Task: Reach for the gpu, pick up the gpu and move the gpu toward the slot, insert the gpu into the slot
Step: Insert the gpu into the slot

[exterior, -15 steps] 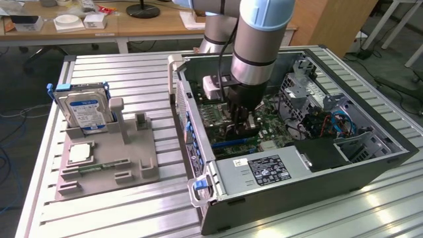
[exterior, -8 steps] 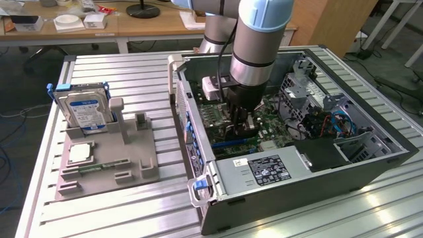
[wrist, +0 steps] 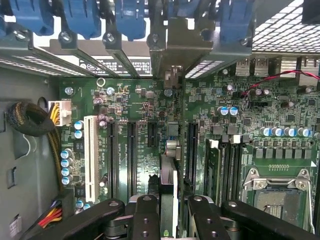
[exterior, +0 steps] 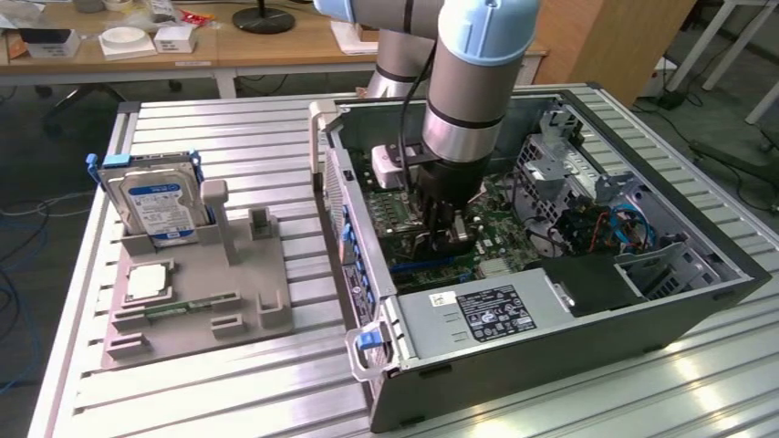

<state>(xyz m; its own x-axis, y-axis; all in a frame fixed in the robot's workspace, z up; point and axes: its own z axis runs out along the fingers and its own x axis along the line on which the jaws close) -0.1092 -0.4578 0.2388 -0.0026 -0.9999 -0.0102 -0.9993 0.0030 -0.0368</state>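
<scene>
In the wrist view the gpu is a thin dark card seen edge-on, running from between my fingers to its metal bracket at the case's rear wall. My gripper is shut on the card's upper edge. The card stands upright on the green motherboard, between two long black slots. The slot directly beneath it is hidden by the card. In the exterior view the gripper is lowered deep inside the open computer case, right over the motherboard.
On the exterior view's left, a grey fixture holds a silver blue-labelled hard drive and a small green memory stick. A power supply sits along the case's near side. A white slot, a cable bundle and the CPU socket flank the card.
</scene>
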